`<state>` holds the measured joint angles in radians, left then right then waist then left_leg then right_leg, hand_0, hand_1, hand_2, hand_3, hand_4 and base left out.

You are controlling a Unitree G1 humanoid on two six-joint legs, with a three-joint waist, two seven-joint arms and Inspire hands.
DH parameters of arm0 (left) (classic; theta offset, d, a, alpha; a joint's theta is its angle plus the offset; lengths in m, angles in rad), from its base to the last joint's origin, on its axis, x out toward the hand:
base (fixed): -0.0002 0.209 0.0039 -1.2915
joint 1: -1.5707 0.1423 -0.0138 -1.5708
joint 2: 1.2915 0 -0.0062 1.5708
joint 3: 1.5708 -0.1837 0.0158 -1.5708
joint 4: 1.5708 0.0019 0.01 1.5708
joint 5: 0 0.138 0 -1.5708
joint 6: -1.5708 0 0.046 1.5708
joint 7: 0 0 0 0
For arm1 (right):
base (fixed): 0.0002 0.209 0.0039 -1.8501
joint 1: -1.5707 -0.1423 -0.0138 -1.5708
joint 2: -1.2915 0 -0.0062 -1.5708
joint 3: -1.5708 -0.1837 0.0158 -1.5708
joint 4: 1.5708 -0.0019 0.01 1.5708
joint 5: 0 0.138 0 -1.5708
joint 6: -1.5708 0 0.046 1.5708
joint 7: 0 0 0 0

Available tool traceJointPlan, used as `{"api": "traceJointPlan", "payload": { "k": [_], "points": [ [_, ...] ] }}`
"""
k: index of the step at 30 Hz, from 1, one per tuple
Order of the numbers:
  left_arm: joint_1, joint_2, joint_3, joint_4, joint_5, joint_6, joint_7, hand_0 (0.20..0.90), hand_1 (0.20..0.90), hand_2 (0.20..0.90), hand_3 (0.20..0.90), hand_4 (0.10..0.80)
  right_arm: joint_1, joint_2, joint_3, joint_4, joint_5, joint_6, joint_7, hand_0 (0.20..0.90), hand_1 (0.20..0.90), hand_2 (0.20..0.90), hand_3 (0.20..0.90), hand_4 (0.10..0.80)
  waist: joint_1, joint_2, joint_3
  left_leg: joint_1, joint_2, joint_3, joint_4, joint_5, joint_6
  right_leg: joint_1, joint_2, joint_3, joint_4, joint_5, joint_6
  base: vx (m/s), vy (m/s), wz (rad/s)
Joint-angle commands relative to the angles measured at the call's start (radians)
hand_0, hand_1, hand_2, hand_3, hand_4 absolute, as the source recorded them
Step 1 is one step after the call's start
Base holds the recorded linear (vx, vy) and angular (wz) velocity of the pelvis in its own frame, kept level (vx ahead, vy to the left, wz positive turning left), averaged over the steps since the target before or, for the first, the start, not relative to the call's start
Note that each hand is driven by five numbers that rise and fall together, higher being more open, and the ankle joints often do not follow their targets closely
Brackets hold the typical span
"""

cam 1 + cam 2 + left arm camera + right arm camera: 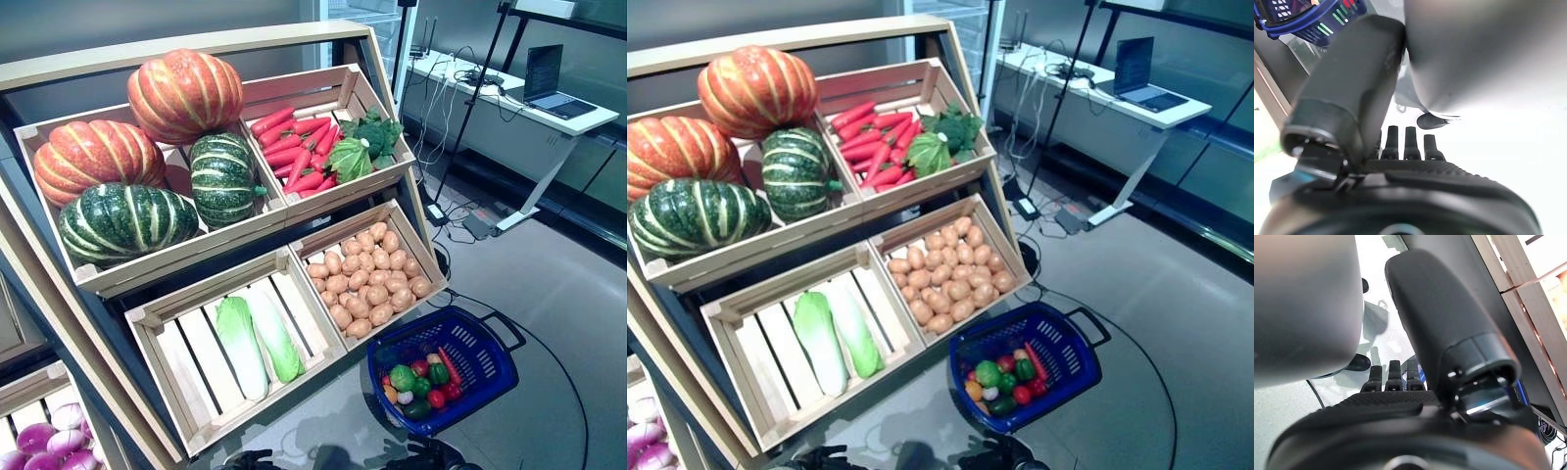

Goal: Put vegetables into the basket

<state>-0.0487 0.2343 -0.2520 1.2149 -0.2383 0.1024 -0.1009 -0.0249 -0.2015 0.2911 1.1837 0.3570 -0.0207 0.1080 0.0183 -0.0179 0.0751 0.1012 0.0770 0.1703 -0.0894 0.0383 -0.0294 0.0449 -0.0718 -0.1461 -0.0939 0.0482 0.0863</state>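
Observation:
The blue plastic basket [477,338] stands on the floor at the stand's lower right corner. Small vegetables [421,382] lie in it: green, red and orange round ones and a long red one. The basket also shows in the right eye view [1068,343] and at the edge of the left wrist view [1303,19]. My left hand [1415,171] hangs low with its fingers [1405,142] straight, holding nothing. My right hand [1386,406] hangs low beside the stand's wooden frame with its fingers [1393,377] straight, also holding nothing.
A slanted wooden vegetable stand [294,245] with crates fills the left and middle. A white desk [529,108] with a laptop stands at the back right, with cables and a power strip [475,225] on the floor before it. Grey floor lies right of the basket.

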Motion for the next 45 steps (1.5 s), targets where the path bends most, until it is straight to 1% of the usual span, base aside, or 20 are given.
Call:
{"api": "traceJointPlan", "payload": {
  "k": [1,6,13,18,21,23,25,26,27,29,30,32,33,34,37,38,39,41,43,45],
  "points": [
    [-0.094,-0.011,-0.020,0.030,0.019,-0.007,-0.023,0.900,0.900,0.900,0.900,0.800,-0.089,-0.012,0.038,0.007,-0.001,-0.015,0.029,0.900,0.900,0.900,0.900,0.800,-0.008,-0.014,0.018,-0.010,0.013,-0.101,0.002,-0.037,-0.030,0.064,-0.052,-0.046,0.007,-0.018,0.047,0.000,0.000,0.00],
    [-0.096,-0.010,-0.025,0.030,0.029,-0.009,-0.014,0.900,0.900,0.900,0.900,0.800,-0.091,-0.013,0.038,0.007,-0.004,-0.018,0.031,0.900,0.900,0.900,0.900,0.800,-0.009,-0.014,0.022,-0.009,0.013,-0.100,0.002,-0.037,-0.031,0.064,-0.052,-0.046,0.007,-0.017,0.047,0.000,0.000,0.00],
    [-0.095,-0.015,-0.023,0.040,0.042,0.021,-0.027,0.900,0.900,0.900,0.900,0.800,-0.089,-0.009,0.035,0.012,-0.005,-0.016,0.023,0.900,0.900,0.900,0.900,0.800,-0.009,-0.013,0.019,-0.005,0.013,-0.102,0.002,-0.038,-0.030,0.069,-0.053,-0.048,0.007,-0.019,0.047,0.000,0.000,0.00],
    [-0.098,-0.014,-0.041,0.045,0.096,0.009,-0.063,0.900,0.900,0.900,0.900,0.800,-0.091,-0.008,0.039,0.013,-0.005,-0.013,0.020,0.900,0.900,0.900,0.900,0.800,-0.013,-0.011,0.017,-0.002,0.012,-0.100,0.002,-0.038,-0.030,0.071,-0.052,-0.046,0.007,-0.019,0.048,0.000,0.000,0.00],
    [-0.105,-0.008,-0.057,0.030,0.135,-0.019,-0.094,0.900,0.900,0.900,0.900,0.800,-0.090,-0.011,0.043,0.011,-0.011,-0.008,0.020,0.900,0.900,0.900,0.900,0.800,-0.017,-0.008,0.018,-0.001,0.012,-0.097,0.002,-0.040,-0.031,0.070,-0.052,-0.042,0.007,-0.020,0.049,0.000,0.000,0.00],
    [-0.118,0.004,-0.078,-0.025,0.131,-0.030,-0.165,0.900,0.900,0.900,0.900,0.800,-0.088,-0.020,0.046,0.002,-0.014,-0.002,0.022,0.900,0.900,0.900,0.900,0.800,-0.023,-0.003,0.020,-0.001,0.011,-0.095,0.002,-0.039,-0.032,0.068,-0.052,-0.037,0.007,-0.019,0.050,0.000,0.000,0.00],
    [-0.131,0.026,-0.109,-0.126,0.154,-0.051,-0.195,0.900,0.900,0.900,0.900,0.800,-0.085,-0.032,0.048,-0.019,-0.021,0.010,0.022,0.900,0.900,0.900,0.900,0.800,-0.027,0.004,0.023,-0.004,0.010,-0.092,0.002,-0.037,-0.032,0.065,-0.052,-0.036,0.007,-0.016,0.052,0.000,0.000,0.00],
    [-0.133,0.033,-0.117,-0.156,0.156,-0.042,-0.200,0.900,0.900,0.900,0.900,0.800,-0.084,-0.035,0.049,-0.024,-0.020,0.013,0.022,0.900,0.900,0.900,0.900,0.800,-0.027,0.005,0.024,-0.004,0.010,-0.091,0.002,-0.037,-0.032,0.064,-0.053,-0.036,0.007,-0.016,0.052,0.000,0.000,0.00],
    [-0.138,0.050,-0.132,-0.218,0.184,-0.022,-0.192,0.900,0.900,0.900,0.900,0.800,-0.083,-0.043,0.050,-0.037,-0.018,0.020,0.022,0.900,0.900,0.900,0.900,0.800,-0.027,0.008,0.026,-0.005,0.011,-0.090,0.002,-0.037,-0.032,0.063,-0.053,-0.036,0.007,-0.016,0.053,0.000,0.000,0.00],
    [-0.145,0.094,-0.178,-0.327,0.249,-0.063,-0.204,0.900,0.900,0.900,0.900,0.800,-0.078,-0.055,0.055,-0.070,-0.016,0.040,0.017,0.900,0.900,0.900,0.900,0.800,-0.030,0.015,0.030,-0.010,0.010,-0.090,0.002,-0.035,-0.032,0.058,-0.056,-0.036,0.007,-0.013,0.056,0.000,0.000,0.00],
    [-0.145,0.107,-0.186,-0.357,0.241,-0.067,-0.212,0.900,0.900,0.900,0.900,0.800,-0.077,-0.059,0.058,-0.078,-0.014,0.044,0.015,0.900,0.900,0.900,0.900,0.800,-0.031,0.016,0.030,-0.011,0.010,-0.090,0.002,-0.034,-0.032,0.056,-0.056,-0.035,0.007,-0.013,0.056,-0.029,0.030,0.00],
    [-0.156,0.213,-0.213,-0.644,0.236,-0.021,-0.281,0.900,0.900,0.900,0.900,0.800,-0.060,-0.083,0.055,-0.114,-0.008,0.052,0.008,0.900,0.900,0.900,0.900,0.800,-0.025,0.029,0.036,-0.020,0.007,-0.092,0.002,-0.033,-0.032,0.050,-0.060,-0.039,0.007,-0.013,0.058,-0.012,0.016,0.00],
    [-0.157,0.229,-0.214,-0.676,0.242,-0.021,-0.287,0.900,0.900,0.900,0.900,0.800,-0.057,-0.085,0.053,-0.119,-0.008,0.055,0.007,0.900,0.900,0.900,0.900,0.800,-0.024,0.030,0.036,-0.020,0.007,-0.092,0.002,-0.033,-0.031,0.050,-0.061,-0.040,0.007,-0.012,0.058,0.000,0.000,0.00],
    [-0.165,0.270,-0.212,-0.761,0.261,-0.011,-0.309,0.900,0.900,0.900,0.900,0.800,-0.048,-0.090,0.046,-0.126,-0.008,0.054,0.007,0.900,0.900,0.900,0.900,0.800,-0.022,0.033,0.036,-0.022,0.007,-0.094,0.002,-0.033,-0.031,0.049,-0.063,-0.043,0.007,-0.013,0.060,0.000,0.000,0.00],
    [-0.176,0.351,-0.196,-0.911,0.275,0.013,-0.359,0.900,0.900,0.900,0.900,0.800,-0.035,-0.100,0.039,-0.132,-0.012,0.052,0.007,0.900,0.900,0.900,0.900,0.800,-0.019,0.039,0.034,-0.026,0.005,-0.094,0.002,-0.034,-0.030,0.046,-0.066,-0.047,0.007,-0.014,0.061,0.000,0.000,0.00],
    [-0.193,0.417,-0.178,-1.009,0.352,0.005,-0.374,0.900,0.900,0.900,0.900,0.800,-0.024,-0.106,0.029,-0.121,-0.012,0.034,0.012,0.900,0.900,0.900,0.900,0.800,-0.014,0.044,0.033,-0.031,0.005,-0.097,0.002,-0.033,-0.031,0.044,-0.068,-0.051,0.007,-0.014,0.063,0.000,0.000,0.00],
    [-0.203,0.461,-0.171,-1.060,0.375,0.012,-0.384,0.900,0.900,0.900,0.900,0.800,-0.019,-0.109,0.024,-0.114,-0.010,0.025,0.013,0.900,0.900,0.900,0.900,0.800,-0.012,0.046,0.031,-0.033,0.005,-0.100,0.002,-0.032,-0.031,0.043,-0.070,-0.054,0.007,-0.014,0.064,0.000,0.000,0.00],
    [-0.210,0.513,-0.143,-1.122,0.441,0.003,-0.385,0.900,0.900,0.900,0.900,0.800,-0.009,-0.113,0.016,-0.103,0.000,0.011,0.013,0.900,0.900,0.900,0.900,0.800,-0.007,0.048,0.028,-0.036,0.004,-0.103,0.002,-0.032,-0.032,0.043,-0.071,-0.059,0.007,-0.015,0.065,0.000,0.000,0.00],
    [-0.223,0.593,-0.091,-1.207,0.531,0.022,-0.388,0.900,0.900,0.900,0.900,0.800,0.007,-0.116,0.000,-0.085,0.003,-0.012,0.020,0.900,0.900,0.900,0.900,0.800,0.002,0.051,0.023,-0.040,0.003,-0.107,0.002,-0.032,-0.033,0.043,-0.073,-0.065,0.007,-0.016,0.066,0.000,0.000,0.00],
    [-0.228,0.621,-0.063,-1.232,0.617,0.025,-0.376,0.900,0.900,0.900,0.900,0.800,0.013,-0.117,-0.008,-0.078,0.006,-0.019,0.022,0.900,0.900,0.900,0.900,0.800,0.006,0.050,0.020,-0.043,0.002,-0.110,0.002,-0.032,-0.034,0.042,-0.073,-0.069,0.007,-0.016,0.067,0.005,-0.018,0.02]
  ]
}}
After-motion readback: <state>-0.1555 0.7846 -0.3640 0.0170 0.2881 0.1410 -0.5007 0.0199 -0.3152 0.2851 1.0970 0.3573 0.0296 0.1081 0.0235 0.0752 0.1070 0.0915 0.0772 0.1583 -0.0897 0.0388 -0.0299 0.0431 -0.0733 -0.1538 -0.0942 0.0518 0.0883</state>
